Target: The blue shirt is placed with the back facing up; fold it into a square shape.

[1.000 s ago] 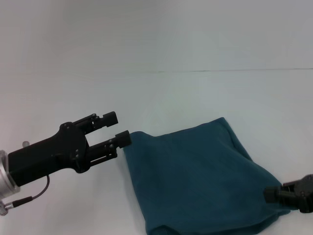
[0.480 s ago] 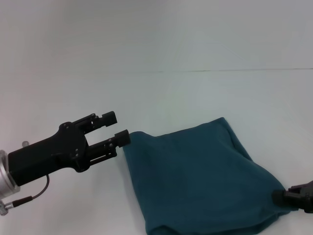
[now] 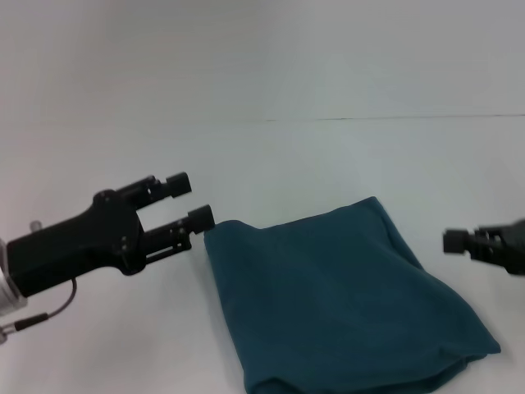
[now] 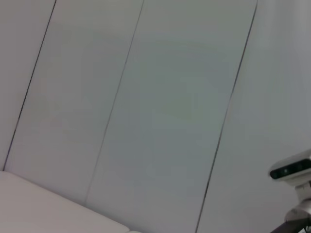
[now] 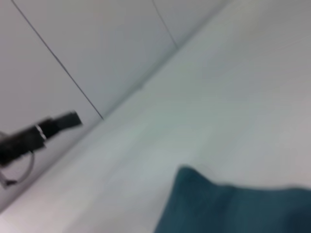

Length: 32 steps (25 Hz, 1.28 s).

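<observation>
Head view shows the blue shirt (image 3: 340, 300) folded squarish near the desk's (image 3: 344, 156) front edge; left gripper (image 3: 189, 201) fingers spread, right gripper's (image 3: 454, 241) unclear, both clear. Folding looks unfinished.

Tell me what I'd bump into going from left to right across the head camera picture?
Left gripper, its jaws open → blue shirt lying folded on the white table → right gripper at the right edge, off the shirt.

Blue shirt (image 3: 336, 295), folded (roughly square), flat on tbl
</observation>
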Each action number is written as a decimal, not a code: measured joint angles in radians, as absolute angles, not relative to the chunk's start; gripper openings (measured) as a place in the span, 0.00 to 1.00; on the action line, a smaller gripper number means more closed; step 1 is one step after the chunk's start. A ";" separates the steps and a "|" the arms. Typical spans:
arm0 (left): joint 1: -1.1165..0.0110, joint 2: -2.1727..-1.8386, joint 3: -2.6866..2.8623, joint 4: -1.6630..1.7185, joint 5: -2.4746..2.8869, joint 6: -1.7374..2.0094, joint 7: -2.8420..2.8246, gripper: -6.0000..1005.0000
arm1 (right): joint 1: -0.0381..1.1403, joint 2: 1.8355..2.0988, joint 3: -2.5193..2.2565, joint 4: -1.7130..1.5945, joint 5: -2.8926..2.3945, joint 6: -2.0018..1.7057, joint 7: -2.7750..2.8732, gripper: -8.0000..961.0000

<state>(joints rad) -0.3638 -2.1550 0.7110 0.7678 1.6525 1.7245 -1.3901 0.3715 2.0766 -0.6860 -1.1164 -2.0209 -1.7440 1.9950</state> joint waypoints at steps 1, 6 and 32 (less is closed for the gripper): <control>-0.365 -2.154 0.707 0.776 1.651 1.724 -1.383 0.72 | 0.385 2.076 -0.686 -1.110 -2.013 -1.741 1.995 0.09; -0.379 -2.145 0.655 0.791 1.648 1.723 -1.346 0.72 | 0.460 2.086 -0.716 -1.030 -2.016 -1.682 1.941 0.09; -0.344 -2.159 0.512 0.747 1.644 1.732 -1.267 0.72 | 0.703 2.097 -1.004 -0.478 -2.098 -1.197 1.879 0.09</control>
<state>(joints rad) -0.3445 -2.1594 0.5123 0.7473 1.6443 1.7317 -1.2668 0.7025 2.0972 -1.0038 -0.4777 -2.0976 -1.1971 1.8787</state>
